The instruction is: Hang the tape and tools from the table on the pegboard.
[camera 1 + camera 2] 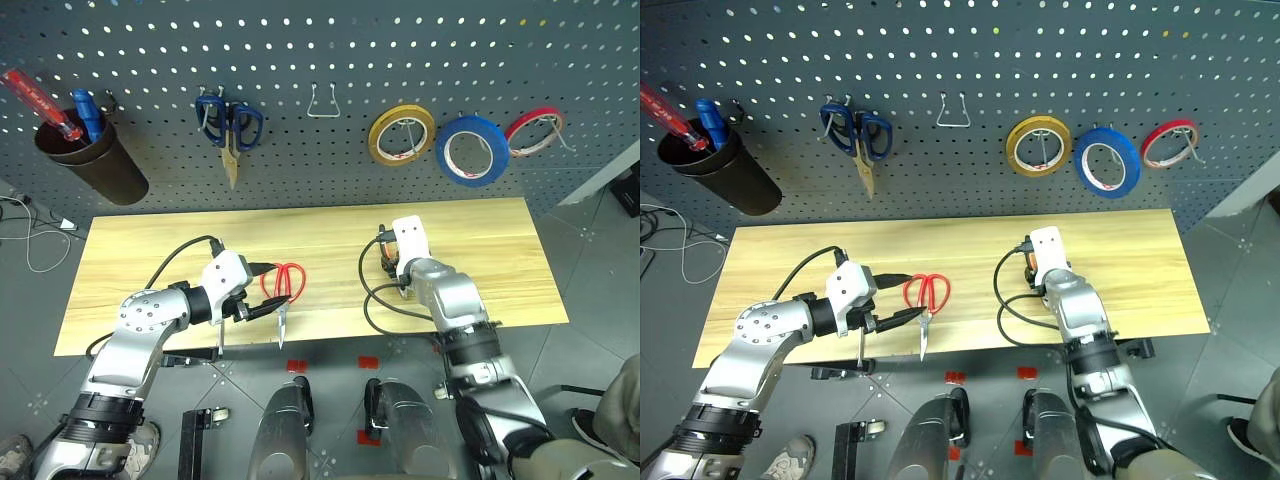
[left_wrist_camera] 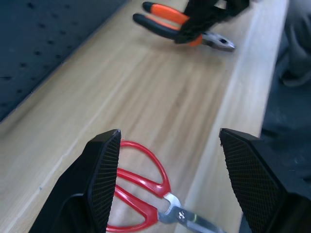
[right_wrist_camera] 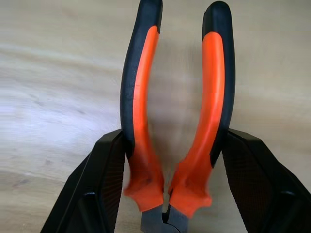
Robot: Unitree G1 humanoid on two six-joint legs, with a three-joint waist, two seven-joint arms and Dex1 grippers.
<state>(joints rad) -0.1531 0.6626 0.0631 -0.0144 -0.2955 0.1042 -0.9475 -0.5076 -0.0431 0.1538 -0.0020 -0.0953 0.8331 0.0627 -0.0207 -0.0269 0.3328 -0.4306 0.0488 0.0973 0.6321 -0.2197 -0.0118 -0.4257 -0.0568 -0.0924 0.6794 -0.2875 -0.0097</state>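
On the table [image 1: 150,250], you're at the pliers pickup.
Right gripper [image 3: 167,160] pinches the pliers [image 3: 177,97]; lift toward the pegboard [image 1: 330,50]. Left gripper [image 2: 167,165] gapes over the red scissors [image 2: 141,194].

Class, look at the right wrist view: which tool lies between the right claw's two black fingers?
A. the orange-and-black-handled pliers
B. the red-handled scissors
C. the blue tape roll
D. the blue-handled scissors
A. In the right wrist view the right claw has a finger on either side of the pliers, whose orange-and-black handles are held off the table; the red-handled scissors lie by the left claw.
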